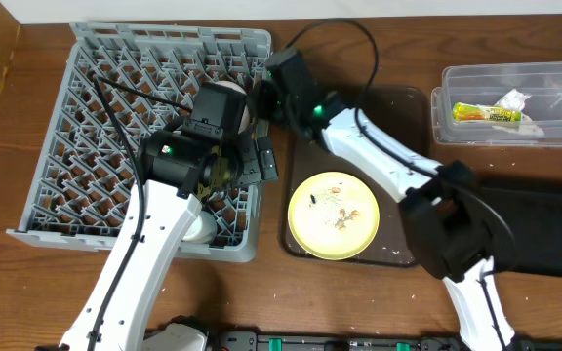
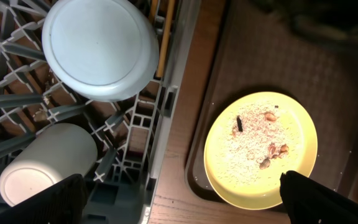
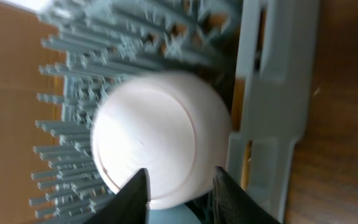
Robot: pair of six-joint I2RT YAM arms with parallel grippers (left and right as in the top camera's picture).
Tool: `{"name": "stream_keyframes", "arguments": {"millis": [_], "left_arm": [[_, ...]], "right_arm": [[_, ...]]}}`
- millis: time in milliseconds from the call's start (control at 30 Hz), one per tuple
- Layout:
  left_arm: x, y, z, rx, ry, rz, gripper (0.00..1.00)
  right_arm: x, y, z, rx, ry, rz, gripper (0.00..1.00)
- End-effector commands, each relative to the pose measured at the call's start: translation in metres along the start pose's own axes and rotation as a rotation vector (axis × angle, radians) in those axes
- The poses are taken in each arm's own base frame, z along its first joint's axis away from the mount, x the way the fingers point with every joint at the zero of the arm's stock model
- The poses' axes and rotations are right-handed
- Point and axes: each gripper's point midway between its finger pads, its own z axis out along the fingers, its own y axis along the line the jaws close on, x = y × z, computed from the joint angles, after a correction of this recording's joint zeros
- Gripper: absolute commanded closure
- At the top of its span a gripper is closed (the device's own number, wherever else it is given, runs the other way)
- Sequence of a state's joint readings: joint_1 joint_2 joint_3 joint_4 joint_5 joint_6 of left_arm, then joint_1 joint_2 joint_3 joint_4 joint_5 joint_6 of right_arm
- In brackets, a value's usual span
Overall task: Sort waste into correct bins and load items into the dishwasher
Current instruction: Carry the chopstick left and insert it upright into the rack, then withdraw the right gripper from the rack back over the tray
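White bowl (image 3: 157,134): seat upside down among dish rack (image 3: 272,93) pegs; pull right gripper (image 3: 179,196), jaws apart, straight off; left gripper (image 2: 179,199) spread wide too.

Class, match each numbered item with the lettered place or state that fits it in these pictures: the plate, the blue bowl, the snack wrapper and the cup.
Items
1. yellow plate
2. light blue bowl
3. snack wrapper
4. small white cup

Places or states
A. inside the clear tub
B. base up in the grey dish rack
C. lying on its side among the rack's pegs
D. on the dark brown tray, with crumbs on it

Pairs: 1-D, 2-B, 3-A, 4-C
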State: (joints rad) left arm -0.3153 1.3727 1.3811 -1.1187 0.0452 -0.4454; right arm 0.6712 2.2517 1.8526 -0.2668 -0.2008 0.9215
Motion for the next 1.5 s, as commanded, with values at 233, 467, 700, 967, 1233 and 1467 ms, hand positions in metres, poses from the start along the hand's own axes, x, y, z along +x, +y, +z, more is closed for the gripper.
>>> {"name": "stream_keyframes", "arguments": {"millis": [233,467,700,967,1233,1467], "left_arm": [[-0.001,0.002,-0.001,-0.011,-0.006,-0.001,0.00],[-0.001,0.002,-0.001,-0.011,-0.006,-0.001,0.00],[-0.001,0.002,-0.001,-0.011,-0.006,-0.001,0.00],[-0.001,0.002,-0.001,-0.011,-0.006,-0.001,0.00],[-0.001,0.002,-0.001,-0.011,-0.006,-0.001,0.00],[-0.001,0.002,-0.001,-0.011,-0.006,-0.001,0.00]], "right_arm": [[-0.012,0.038,-0.007,-0.048,-0.133,-0.213,0.81],[-0.006,0.043,0.038,-0.200,-0.171,-0.117,0.91],[0.019,0.040,0.063,-0.260,-0.113,-0.105,0.91],[0.035,0.051,0.063,-0.271,-0.095,-0.192,0.89],[-0.001,0.088,-0.001,-0.280,-0.134,-0.309,0.84],[-0.017,0.102,-0.062,-0.205,-0.146,-0.387,0.54]]}}
